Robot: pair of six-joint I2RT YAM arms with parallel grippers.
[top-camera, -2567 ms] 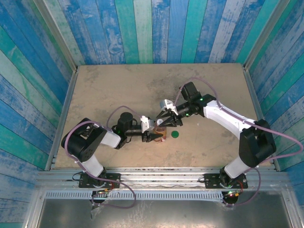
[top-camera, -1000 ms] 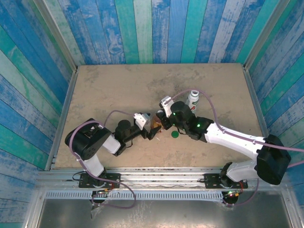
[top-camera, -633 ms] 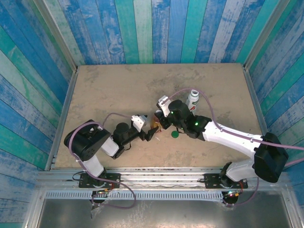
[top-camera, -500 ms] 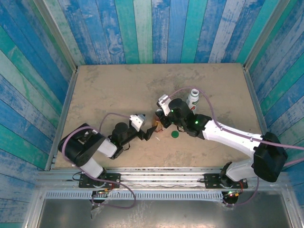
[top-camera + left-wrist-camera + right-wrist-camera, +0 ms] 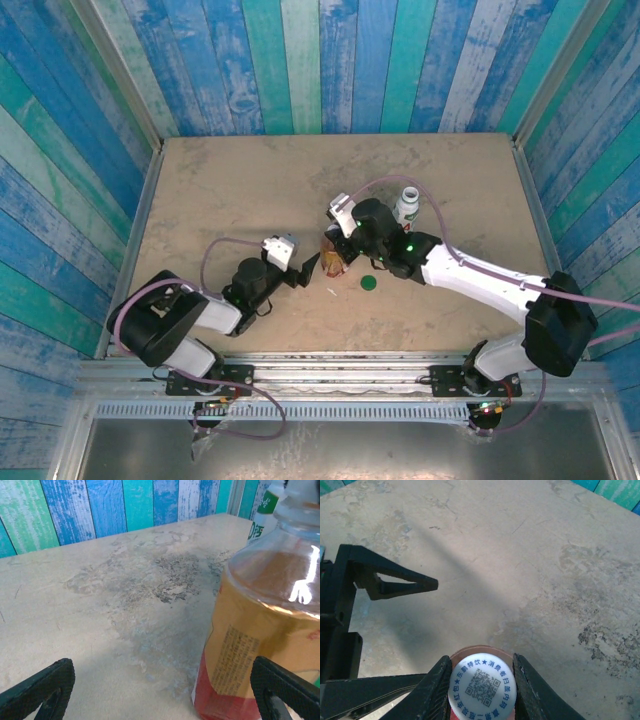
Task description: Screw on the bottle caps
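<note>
The clear bottle [image 5: 336, 264] with amber liquid and a red label stands upright mid-table. A white bottle cap [image 5: 481, 686] printed with a QR code sits on its neck, and my right gripper [image 5: 480, 677] is shut on that cap from above. My left gripper [image 5: 306, 267] hovers just left of this bottle, jaws wide open and not touching it. In the left wrist view the amber bottle [image 5: 260, 645] stands close by the right fingertip [image 5: 280, 690]. The dark green cap [image 5: 369, 283] lies flat on the table to the right. The taller white bottle [image 5: 405, 208] stands behind.
The sandy table [image 5: 230, 190] is walled by blue and green planks [image 5: 320, 60] at the back and sides. The right arm [image 5: 470, 275] stretches across the right half. My left gripper's fingers [image 5: 395, 582] show at the left of the right wrist view.
My left gripper has let go of the amber bottle and backed away to the left, jaws open. My right gripper has closed on the white cap atop the bottle.
</note>
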